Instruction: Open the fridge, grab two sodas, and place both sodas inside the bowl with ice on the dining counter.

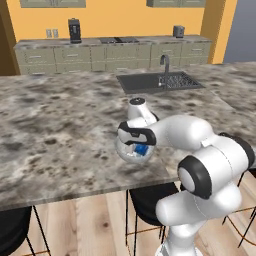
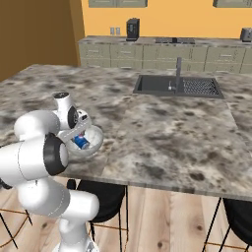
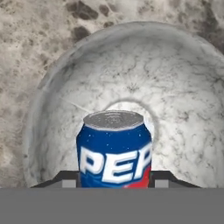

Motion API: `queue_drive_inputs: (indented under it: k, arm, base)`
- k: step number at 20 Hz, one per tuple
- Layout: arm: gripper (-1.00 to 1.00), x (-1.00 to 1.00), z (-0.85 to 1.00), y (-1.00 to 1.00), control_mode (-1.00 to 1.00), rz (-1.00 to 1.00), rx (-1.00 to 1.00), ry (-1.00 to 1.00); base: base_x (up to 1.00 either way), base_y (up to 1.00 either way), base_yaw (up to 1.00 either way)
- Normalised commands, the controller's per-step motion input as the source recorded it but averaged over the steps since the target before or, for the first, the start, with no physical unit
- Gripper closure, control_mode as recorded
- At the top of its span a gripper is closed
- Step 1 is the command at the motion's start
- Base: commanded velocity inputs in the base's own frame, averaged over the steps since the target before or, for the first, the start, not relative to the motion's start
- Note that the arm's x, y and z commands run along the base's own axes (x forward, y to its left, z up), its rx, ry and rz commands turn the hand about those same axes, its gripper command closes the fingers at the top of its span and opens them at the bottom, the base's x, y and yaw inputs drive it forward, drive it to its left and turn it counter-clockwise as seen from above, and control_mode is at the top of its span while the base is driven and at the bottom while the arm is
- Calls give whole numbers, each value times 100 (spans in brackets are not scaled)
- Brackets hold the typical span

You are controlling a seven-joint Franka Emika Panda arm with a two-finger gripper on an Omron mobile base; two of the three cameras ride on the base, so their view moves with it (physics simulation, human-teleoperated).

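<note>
While over bowl (image 3: 57, 105) — blue can (image 3: 114, 151) in hand (image 3: 114, 180)

The arm rises at lower left and bends over the counter (image 2: 162, 128) near its front edge, its gripper (image 2: 78, 138) down inside the bowl (image 2: 94, 142). A blue can (image 2: 81, 142) lies tilted in the bowl, at the gripper. Farther back right, a dark sink (image 2: 162, 84) with a faucet (image 2: 178, 71) is set into the counter.
</note>
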Motion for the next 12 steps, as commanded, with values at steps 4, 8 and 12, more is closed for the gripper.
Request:
queue_drive_inputs:
  k: [4,8,12]
  arm:
    - [-100,0,-5,0,-100,0,0,0]
    - [-100,-7,9,0,-100,0,0,-4]
    - [-100,-27,47,-2,-100,0,0,-10]
  base:
    - [0,0,0]
    - [0,0,0]
    - [0,0,0]
